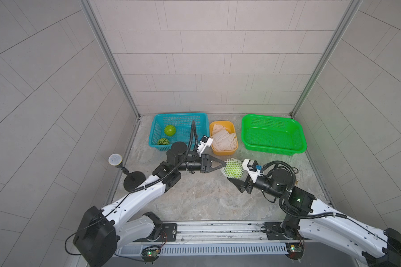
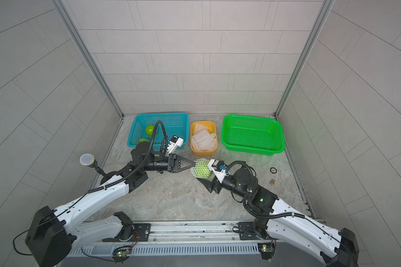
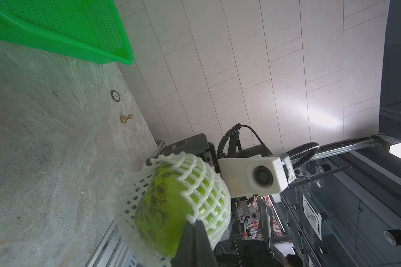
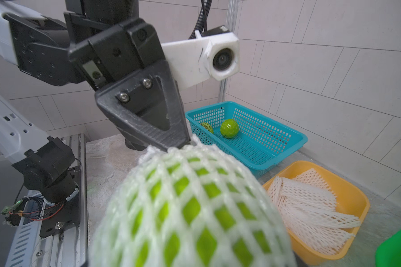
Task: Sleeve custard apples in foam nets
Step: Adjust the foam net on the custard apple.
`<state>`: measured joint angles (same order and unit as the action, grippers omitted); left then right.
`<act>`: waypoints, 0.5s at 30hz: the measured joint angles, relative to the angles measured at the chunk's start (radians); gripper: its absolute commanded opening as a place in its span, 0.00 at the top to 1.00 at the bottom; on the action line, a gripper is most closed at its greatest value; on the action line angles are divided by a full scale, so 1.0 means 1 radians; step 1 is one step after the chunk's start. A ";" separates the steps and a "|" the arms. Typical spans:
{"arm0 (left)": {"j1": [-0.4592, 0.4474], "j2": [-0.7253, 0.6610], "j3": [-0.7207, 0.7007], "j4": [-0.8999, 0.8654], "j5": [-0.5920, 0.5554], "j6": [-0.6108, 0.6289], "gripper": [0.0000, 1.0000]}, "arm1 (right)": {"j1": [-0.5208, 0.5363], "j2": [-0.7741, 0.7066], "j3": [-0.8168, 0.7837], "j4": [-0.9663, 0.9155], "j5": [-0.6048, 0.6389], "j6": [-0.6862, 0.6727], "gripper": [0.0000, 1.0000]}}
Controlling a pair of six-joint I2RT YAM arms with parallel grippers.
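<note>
**Q:** Where was the custard apple (image 1: 233,170) located?

**A:** It sat near the middle of the bench (image 1: 195,198), between the two arms and in front of the yellow tray (image 1: 225,153). A foam net (image 1: 229,161) covered most of it. In the left wrist view, one end of the fruit was bare where the net mouth stood open. Whether the fruit touched the bench could not be determined.

**Q:** What was the condition of each tool?

**A:** The left tool (image 1: 224,163) was clenched, with its tips pinching the rim of the foam net at the open mouth. The right tool (image 1: 236,172) grasped the custard apple through the net from the opposite side, jaws spread wide around it. One finger showed under the fruit in both top views. The other was hidden beneath the wrist camera.

**Q:** What items surrounded it?

**A:** The yellow tray held the spare foam nets (image 1: 223,139), lying flat and overlapping. The blue basket (image 1: 180,115), left of the tray, held a plain custard apple (image 1: 170,130) and a patterned custard apple (image 1: 163,141), set apart from each other. The green basket (image 1: 273,149) stood right of the tray. A small brass object (image 2: 273,182) and a dark ring (image 2: 273,170) lay on the bench near the right arm.
</note>
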<state>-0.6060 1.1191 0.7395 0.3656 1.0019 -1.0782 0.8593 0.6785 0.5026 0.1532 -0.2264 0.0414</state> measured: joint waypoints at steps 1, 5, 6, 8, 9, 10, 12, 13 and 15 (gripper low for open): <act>0.005 0.000 -0.002 0.000 0.000 0.000 1.00 | 0.000 -0.001 0.000 0.000 0.000 0.000 0.22; 0.010 -0.002 -0.009 0.003 0.000 -0.005 0.87 | 0.000 0.008 0.000 0.001 -0.003 0.005 0.22; 0.010 -0.002 -0.011 0.005 0.001 -0.004 0.81 | 0.000 0.011 0.000 0.001 -0.004 0.005 0.22; 0.010 -0.002 -0.013 0.013 -0.001 -0.008 0.63 | 0.000 0.023 0.000 0.001 -0.013 0.005 0.22; 0.010 -0.002 -0.013 0.014 0.000 -0.010 0.57 | 0.000 0.028 0.000 0.001 -0.018 0.008 0.22; 0.011 -0.004 -0.015 0.016 -0.003 -0.011 0.51 | 0.000 0.032 0.000 0.001 -0.024 0.010 0.22; 0.017 -0.010 -0.017 0.019 -0.008 -0.018 0.48 | 0.000 0.041 0.000 0.001 -0.037 0.017 0.22; 0.022 -0.013 -0.019 0.020 -0.009 -0.022 0.46 | 0.000 0.045 0.000 0.001 -0.043 0.020 0.22; 0.039 -0.021 -0.029 0.023 -0.016 -0.025 0.43 | 0.000 0.049 0.002 -0.001 -0.060 0.033 0.22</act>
<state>-0.5674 1.0985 0.7109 0.3885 0.9859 -1.1030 0.8589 0.7277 0.5045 0.1524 -0.2859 0.0742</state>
